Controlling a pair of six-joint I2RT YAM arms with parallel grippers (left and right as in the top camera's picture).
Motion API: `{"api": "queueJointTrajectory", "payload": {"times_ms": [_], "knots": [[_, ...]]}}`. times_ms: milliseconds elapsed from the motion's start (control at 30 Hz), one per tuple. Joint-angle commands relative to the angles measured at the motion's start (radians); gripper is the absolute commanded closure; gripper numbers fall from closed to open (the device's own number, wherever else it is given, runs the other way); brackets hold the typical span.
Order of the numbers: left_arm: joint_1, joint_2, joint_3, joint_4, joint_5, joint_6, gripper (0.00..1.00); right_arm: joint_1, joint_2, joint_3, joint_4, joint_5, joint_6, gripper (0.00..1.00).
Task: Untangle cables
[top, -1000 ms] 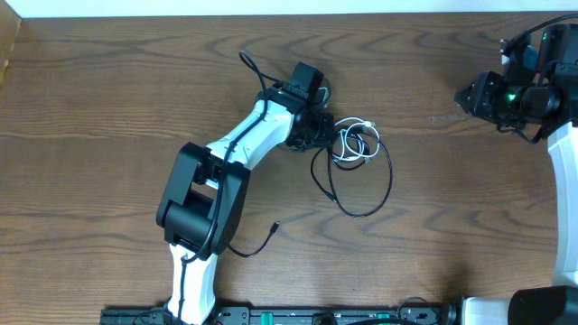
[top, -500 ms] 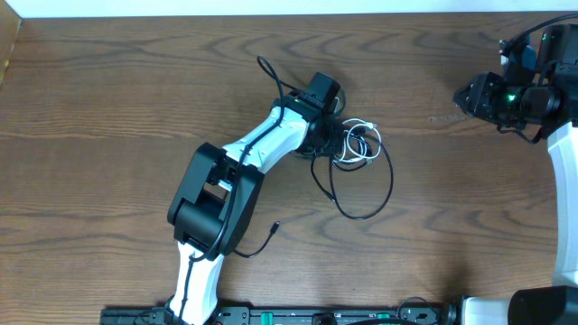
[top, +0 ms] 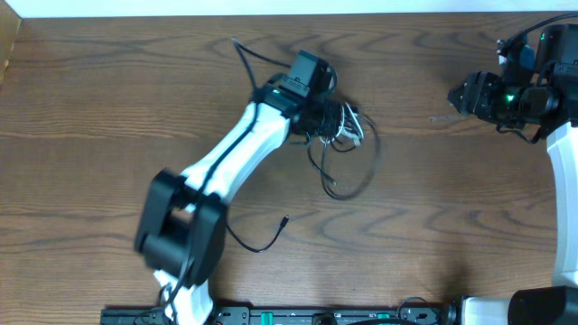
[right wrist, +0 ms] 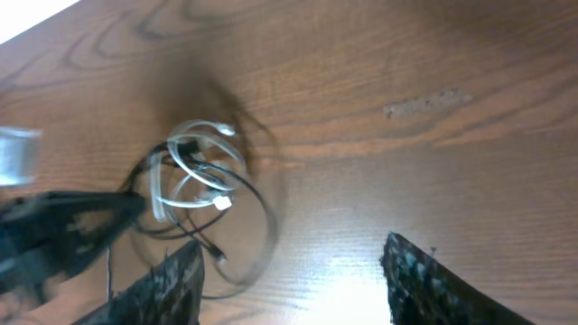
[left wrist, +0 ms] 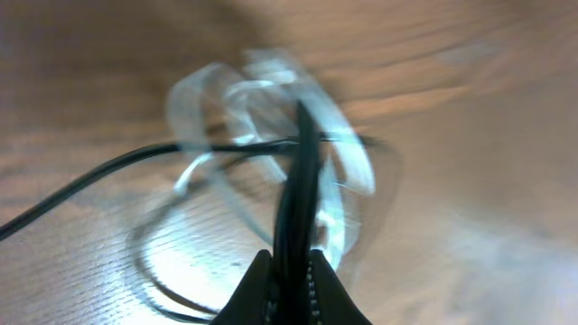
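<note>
Asking, observer one: left pincer (left wrist: 301,122), state?

Answering, observer two: clenched, tips pressed together. Thin black cord (left wrist: 235,144) runs in from the left of the left wrist view straight to the closed tips and looks pinched there. View is blurred, so whether a white strand is caught too cannot be told.

Observer one: white cord?

Observer two: thin white cord (top: 350,131) is bunched in small loops just beside the left pincer, on its right in the overhead view, tangled with the black one. In the left wrist view its loops ring the closed tips, smeared by blur.

Observer one: rest of the black cord?

Observer two: one open loop extends below the bundle in the overhead view, spread over the brown wood-grain desk (top: 108,99). Whole tangle sits above the desk's centre.

Observer one: left arm?

Observer two: white-and-black left arm (top: 244,144) stretches diagonally from the near edge up to the tangle.

Observer one: right pincer (right wrist: 293,284)?

Observer two: released, dark fingers (right wrist: 424,280) spread wide, bare desk showing between them. Hovers at the desk's right side, well apart from the cords. Right wrist view shows the tangle ahead, with a small white plug (right wrist: 219,203) among the loops.
</note>
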Motion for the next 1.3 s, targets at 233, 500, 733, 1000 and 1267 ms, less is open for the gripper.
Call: {"api": "queueJointTrajectory", "payload": {"times_ms": [233, 500, 733, 1000, 1267], "knots": [[0.023, -0.130, 0.028, 0.023, 0.266, 0.132, 0.92, 0.029, -0.001, 0.003, 0.060, -0.328, -0.106, 0.37], [0.114, -0.161, 0.028, 0.161, 0.608, 0.073, 0.93, 0.140, 0.010, 0.003, 0.129, -0.370, -0.092, 0.37], [0.141, -0.163, 0.028, 0.208, 0.697, 0.026, 0.93, 0.240, 0.092, 0.003, 0.174, -0.290, 0.024, 0.41], [0.141, -0.165, 0.028, 0.211, 0.692, 0.026, 0.92, 0.301, 0.199, 0.003, 0.254, -0.290, 0.079, 0.44], [0.142, -0.166, 0.028, 0.235, 0.693, 0.026, 0.93, 0.327, 0.275, 0.003, 0.258, -0.062, 0.163, 0.53]]}}
